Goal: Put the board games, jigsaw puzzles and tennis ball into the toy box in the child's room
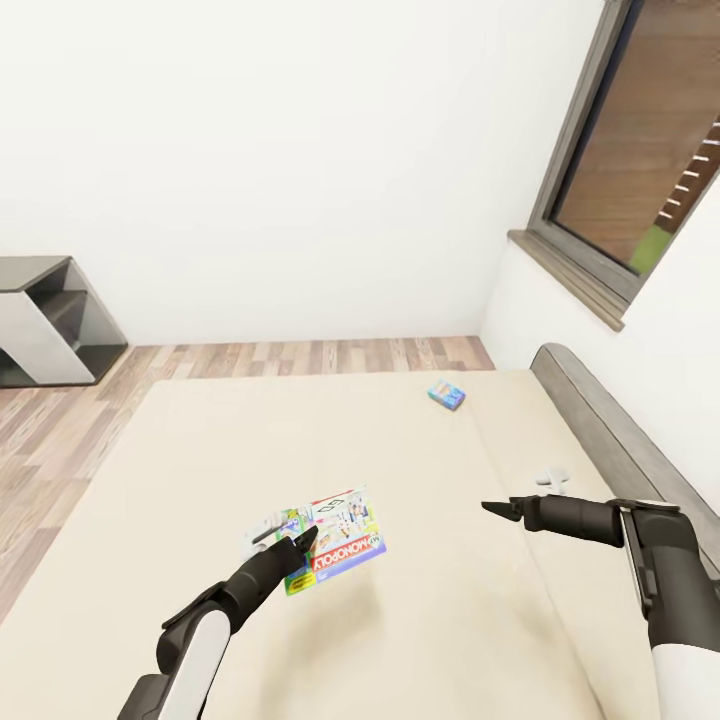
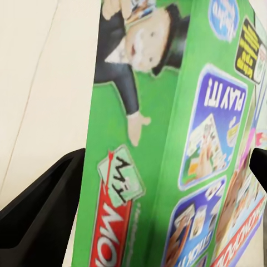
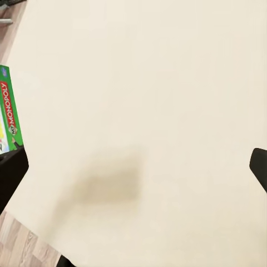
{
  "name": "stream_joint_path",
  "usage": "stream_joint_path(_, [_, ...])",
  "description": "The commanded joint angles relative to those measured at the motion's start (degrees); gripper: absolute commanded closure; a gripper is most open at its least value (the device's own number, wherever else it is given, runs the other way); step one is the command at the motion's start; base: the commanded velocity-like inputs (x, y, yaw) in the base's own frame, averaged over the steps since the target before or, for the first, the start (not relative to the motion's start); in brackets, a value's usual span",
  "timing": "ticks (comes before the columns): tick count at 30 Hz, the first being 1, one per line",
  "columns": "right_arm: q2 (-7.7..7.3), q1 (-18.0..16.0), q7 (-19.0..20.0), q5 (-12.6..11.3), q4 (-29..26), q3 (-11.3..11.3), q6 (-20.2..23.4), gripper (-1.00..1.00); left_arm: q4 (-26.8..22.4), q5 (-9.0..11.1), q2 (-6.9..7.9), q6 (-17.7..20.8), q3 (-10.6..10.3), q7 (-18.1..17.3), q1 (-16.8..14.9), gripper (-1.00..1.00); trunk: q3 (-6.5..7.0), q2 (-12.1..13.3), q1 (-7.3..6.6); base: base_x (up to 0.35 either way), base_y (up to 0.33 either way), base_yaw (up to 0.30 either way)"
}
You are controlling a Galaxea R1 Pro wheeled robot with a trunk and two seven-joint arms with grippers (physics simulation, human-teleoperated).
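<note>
The Monopoly board game (image 1: 325, 540) is clamped between the fingers of the left gripper (image 1: 296, 545) and held above the bed (image 1: 440, 600). A 2nd, blue board game (image 1: 446, 393) is seen lying near the bed's far edge. At the right, nothing is held by the right gripper (image 1: 497, 509), whose fingers are spread apart over the mattress.

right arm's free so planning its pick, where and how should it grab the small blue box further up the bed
The small blue box lies flat on the bed, so come from above and pinch across its two short-spaced edges; its faces offer nothing else to grip.
</note>
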Motion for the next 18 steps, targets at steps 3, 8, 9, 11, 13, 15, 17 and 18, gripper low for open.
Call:
stream_joint_path(3, [0.04,-0.1,0.5,0.6,-0.1,-0.1,0.4,-1.0,-0.1,0.6,0.0,0.2,0.0,0.6,0.0,1.0,0.17,-0.1,0.04,0.0,0.0,-0.001])
stream_joint_path(8, [0.06,-0.1,0.5,0.6,-0.1,0.4,0.4,-1.0,-0.1,0.6,0.0,0.2,0.0,0.6,0.0,1.0,0.61,-0.1,0.04,0.0,0.0,0.0])
stream_joint_path(9, [0.06,-0.1,0.5,0.6,-0.1,0.7,0.4,-1.0,-0.1,0.6,0.0,0.2,0.0,0.6,0.0,1.0,0.7,-0.1,0.04,0.0,0.0,0.0])
stream_joint_path(11, [0.04,-0.1,0.5,0.7,-0.1,1.3,0.4,-1.0,-0.1,0.6,0.0,0.2,0.0,0.6,0.0,1.0,0.88,-0.1,0.04,0.0,0.0,0.0])
stream_joint_path(13, [0.04,-0.1,0.5,0.7,-0.1,1.5,0.4,-1.0,-0.1,0.6,0.0,0.2,0.0,0.6,0.0,1.0,1.06,-0.1,0.04,0.0,0.0,0.0])
stream_joint_path(15, [0.03,-0.1,0.5,0.7,-0.1,1.8,0.4,-1.0,-0.1,0.6,0.0,0.2,0.0,0.5,0.0,1.0,1.24,-0.1,0.04,0.0,0.0,0.0])
stream_joint_path(17, [0.03,-0.1,0.5,0.7,-0.1,1.9,0.4,-1.0,-0.1,0.6,0.0,0.2,0.0,0.5,0.0,1.0,1.41,-0.1,0.04,0.0,0.0,0.0])
stream_joint_path(18, [0.03,-0.1,0.5,0.7,-0.1,2.0,0.4,-1.0,-0.1,0.6,0.0,0.2,0.0,0.6,0.0,1.0,1.5,-0.1,0.04,0.0,0.0,0.0])
